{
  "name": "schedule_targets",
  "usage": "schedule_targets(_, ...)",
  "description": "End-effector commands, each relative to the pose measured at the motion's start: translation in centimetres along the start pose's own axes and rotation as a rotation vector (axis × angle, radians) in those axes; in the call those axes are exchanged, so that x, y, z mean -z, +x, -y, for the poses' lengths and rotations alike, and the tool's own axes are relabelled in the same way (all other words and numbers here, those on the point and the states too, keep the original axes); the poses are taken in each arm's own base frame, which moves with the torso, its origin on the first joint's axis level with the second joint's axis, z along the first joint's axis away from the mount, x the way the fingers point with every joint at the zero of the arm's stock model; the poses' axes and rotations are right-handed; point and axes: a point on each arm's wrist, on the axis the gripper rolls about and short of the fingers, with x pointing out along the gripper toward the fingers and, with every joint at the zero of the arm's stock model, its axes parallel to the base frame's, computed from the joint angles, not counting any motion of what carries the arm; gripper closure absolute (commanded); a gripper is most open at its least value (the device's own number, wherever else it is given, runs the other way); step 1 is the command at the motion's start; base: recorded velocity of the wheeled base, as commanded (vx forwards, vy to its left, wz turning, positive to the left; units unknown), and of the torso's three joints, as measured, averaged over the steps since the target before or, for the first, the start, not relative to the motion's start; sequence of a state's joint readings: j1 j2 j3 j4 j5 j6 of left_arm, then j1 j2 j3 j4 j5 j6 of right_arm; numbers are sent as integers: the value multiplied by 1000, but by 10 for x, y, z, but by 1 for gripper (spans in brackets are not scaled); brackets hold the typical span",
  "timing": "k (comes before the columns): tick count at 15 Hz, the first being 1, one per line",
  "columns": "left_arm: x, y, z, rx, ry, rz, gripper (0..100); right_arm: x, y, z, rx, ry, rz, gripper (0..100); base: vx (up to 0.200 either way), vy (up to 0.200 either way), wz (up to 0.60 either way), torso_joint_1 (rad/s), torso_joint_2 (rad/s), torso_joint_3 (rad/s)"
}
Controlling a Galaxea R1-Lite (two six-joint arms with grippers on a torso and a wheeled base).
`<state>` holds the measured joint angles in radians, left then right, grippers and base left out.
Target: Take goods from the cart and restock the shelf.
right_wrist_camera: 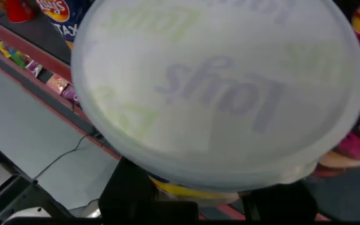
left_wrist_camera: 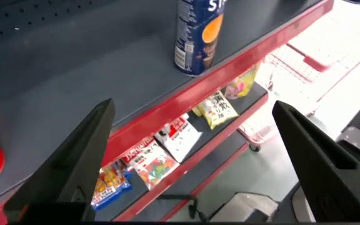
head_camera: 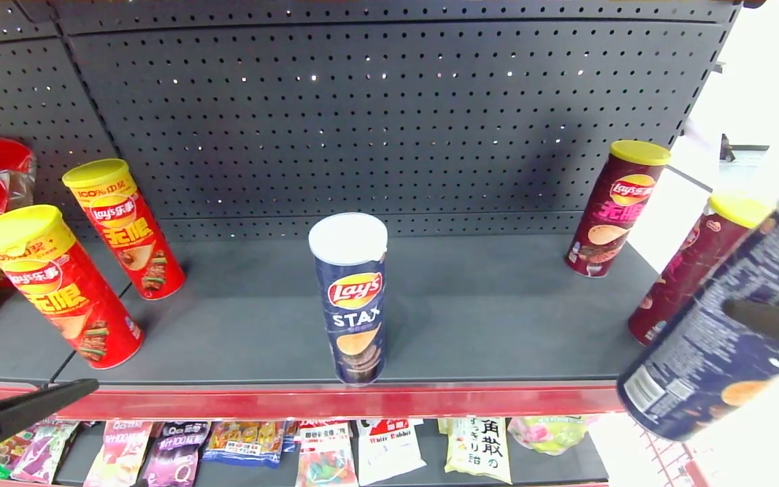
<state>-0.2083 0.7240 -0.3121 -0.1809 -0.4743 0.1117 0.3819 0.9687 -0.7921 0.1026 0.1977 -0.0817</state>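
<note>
Navy chip can (head_camera: 714,338) tilted, lower right of head view, clamped in right jaws | left jaws wide, empty | risk: clipping nearby maroon can (head_camera: 690,270) on shelf (head_camera: 498,318), toppling it

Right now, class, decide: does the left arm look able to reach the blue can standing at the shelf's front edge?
Probably yes. The left gripper is open and empty, facing the blue can across bare shelf; the red cans stand off to the side.
</note>
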Motion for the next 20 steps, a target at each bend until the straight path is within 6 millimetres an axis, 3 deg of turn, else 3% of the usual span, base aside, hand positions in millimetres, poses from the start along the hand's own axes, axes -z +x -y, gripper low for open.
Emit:
schedule_targets(1,-2,-4,2,-9,13,22,0,-22,80,3,-81,-17,-120,100,0,0,0,0,0,0)
schedule_targets(3,-3,-4,2,-17,18,26,0,-31,107,8,-75,-53,-96,100,0,0,0,0,0,0)
schedule_targets(4,-3,-4,1,-31,18,26,0,-41,135,7,-94,-60,-85,100,0,0,0,0,0,0)
schedule_targets(7,-4,-4,1,-32,22,28,0,-51,189,10,-113,-62,-97,100,0,0,0,0,0,0)
schedule_targets(10,-4,-4,1,-32,21,26,0,-57,229,11,-120,-74,-59,100,0,0,0,0,0,0)
schedule_targets(13,-5,-4,1,-32,22,28,0,-60,258,2,-148,-85,-44,100,0,0,0,0,0,0)
schedule_targets(20,-4,-3,1,-32,20,23,0,-61,291,-21,-206,-104,-30,100,0,0,0,0,0,0)
